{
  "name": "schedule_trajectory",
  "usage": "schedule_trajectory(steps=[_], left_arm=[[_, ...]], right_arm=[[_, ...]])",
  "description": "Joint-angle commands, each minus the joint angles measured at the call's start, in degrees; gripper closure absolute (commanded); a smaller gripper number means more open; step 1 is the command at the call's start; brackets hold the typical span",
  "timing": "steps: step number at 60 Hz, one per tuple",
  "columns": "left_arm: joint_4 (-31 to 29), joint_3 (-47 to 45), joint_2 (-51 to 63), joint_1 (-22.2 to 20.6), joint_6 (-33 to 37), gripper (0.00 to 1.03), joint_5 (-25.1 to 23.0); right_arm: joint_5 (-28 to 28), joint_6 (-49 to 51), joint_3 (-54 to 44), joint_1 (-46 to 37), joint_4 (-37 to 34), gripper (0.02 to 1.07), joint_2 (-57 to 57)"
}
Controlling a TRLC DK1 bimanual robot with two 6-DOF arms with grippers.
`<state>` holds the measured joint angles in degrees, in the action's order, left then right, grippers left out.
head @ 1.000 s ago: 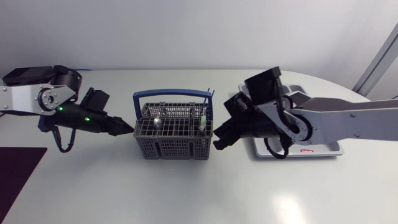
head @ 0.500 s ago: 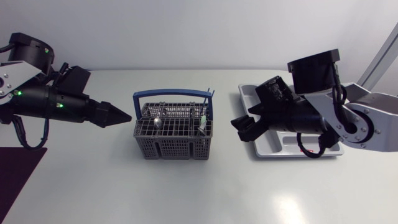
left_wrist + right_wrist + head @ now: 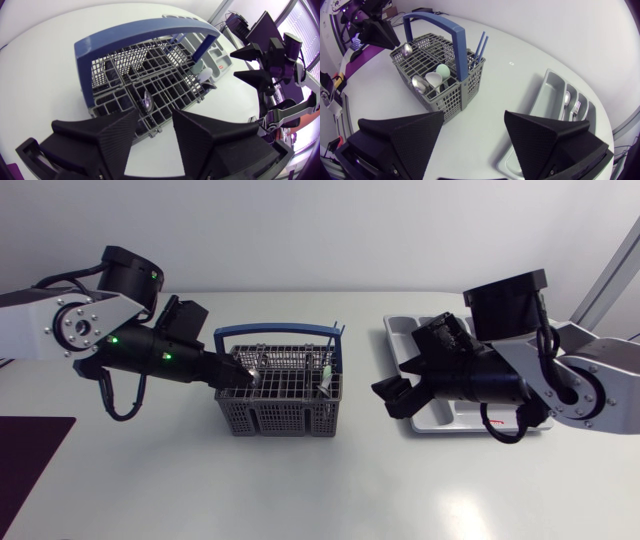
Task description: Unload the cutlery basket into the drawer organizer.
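Two pieces already lie in the pale grey compartmented drawer organizer (image 3: 405,328) at the right of the frame: one metal spoon (image 3: 566,98) and one metal fork (image 3: 577,107). Most of the unloading looks left to do. At centre frame, the grey mesh cutlery basket with a blue handle (image 3: 275,418) holds, by my count, two steel spoons (image 3: 419,84), one white spoon (image 3: 433,78), one mint-green spoon (image 3: 442,70) and two blue sticks (image 3: 481,44). The left gripper (image 3: 240,377) hangs over the basket's left part, fingers apart above a steel spoon, gripping nothing. The right gripper (image 3: 392,396) sits between basket and organizer, fingers spread and empty.
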<state>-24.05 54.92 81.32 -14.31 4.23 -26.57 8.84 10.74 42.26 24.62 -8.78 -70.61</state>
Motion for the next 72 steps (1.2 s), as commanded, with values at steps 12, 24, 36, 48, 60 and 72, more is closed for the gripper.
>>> schedule_trajectory(steps=[12,24,36,48,60,72], left_arm=[[3.3,3.0,4.6,-2.5,-2.3,0.61,3.0],[3.8,3.9,6.2,-3.5,-2.5,0.71,4.7],[4.1,3.9,7.2,-3.6,-2.5,0.82,4.9],[4.6,3.6,7.5,-3.7,-2.0,0.88,5.1],[4.7,3.7,6.9,-4.2,-1.6,0.93,6.2],[4.8,3.7,6.0,-3.9,-1.2,0.96,6.1]], right_arm=[[1.4,0.6,-1.7,-1.2,-0.2,0.2,0.6],[1.6,0.7,-1.6,-1.5,-0.2,0.2,0.6],[1.8,0.7,-1.9,-1.5,0.1,0.2,0.5],[1.8,0.7,-2.2,-1.4,0.4,0.2,0.3],[1.8,0.7,-2.4,-1.0,0.4,0.2,0.3],[1.8,0.7,-2.4,-1.1,0.9,0.2,0.2]])
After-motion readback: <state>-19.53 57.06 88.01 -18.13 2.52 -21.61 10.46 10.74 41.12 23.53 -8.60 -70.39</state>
